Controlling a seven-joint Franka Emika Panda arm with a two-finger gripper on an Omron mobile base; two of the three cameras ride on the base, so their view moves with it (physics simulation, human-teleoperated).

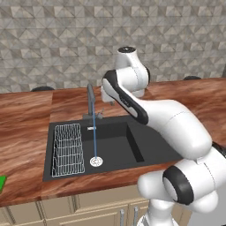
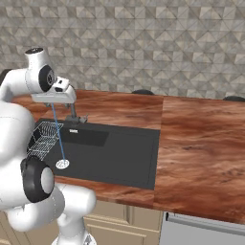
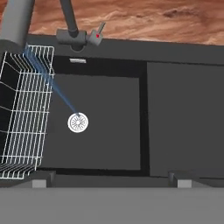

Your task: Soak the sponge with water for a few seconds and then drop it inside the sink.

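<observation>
A sliver of the green sponge lies on the wooden counter at the far left, cut by the frame edge and well away from the arm. The black sink has a round silver drain. A thin blue stream of water falls from the faucet onto the drain. My gripper hovers above the basin, open, its fingertips far apart with nothing between them.
A white wire rack sits in the sink's left part. The dark faucet rises at the back rim. A flat ledge forms the sink's right side. Wooden counter surrounds it.
</observation>
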